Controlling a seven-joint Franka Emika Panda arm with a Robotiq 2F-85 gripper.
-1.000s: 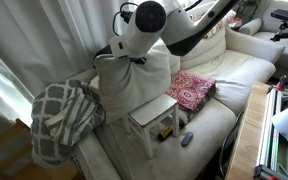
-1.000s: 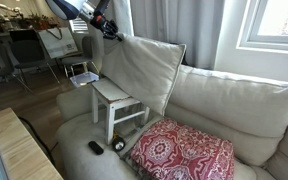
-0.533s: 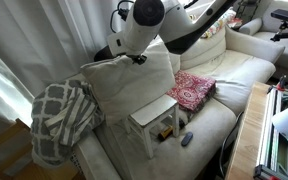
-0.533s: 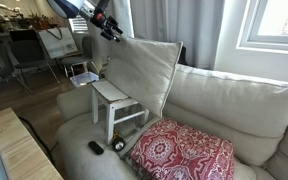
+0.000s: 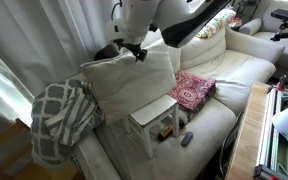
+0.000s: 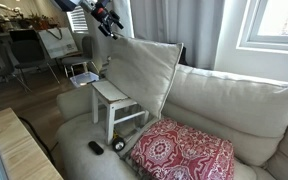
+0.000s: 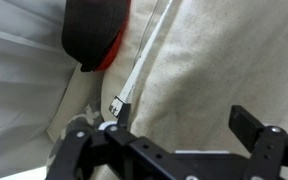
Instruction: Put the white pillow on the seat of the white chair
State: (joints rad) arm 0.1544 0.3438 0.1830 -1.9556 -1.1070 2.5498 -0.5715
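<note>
No lettering, brand, number or sign is legible anywhere.

Home living room: cream sofa (image 6: 234,105), long curtains (image 5: 34,40), window (image 6: 279,20), dining chairs (image 6: 24,50) on wood floor (image 6: 34,98).

White pillow (image 5: 129,85) stands upright behind white chair (image 5: 152,117).

Cream sofa (image 6: 234,100) — curtains (image 5: 34,40), window (image 6: 279,20)
</note>
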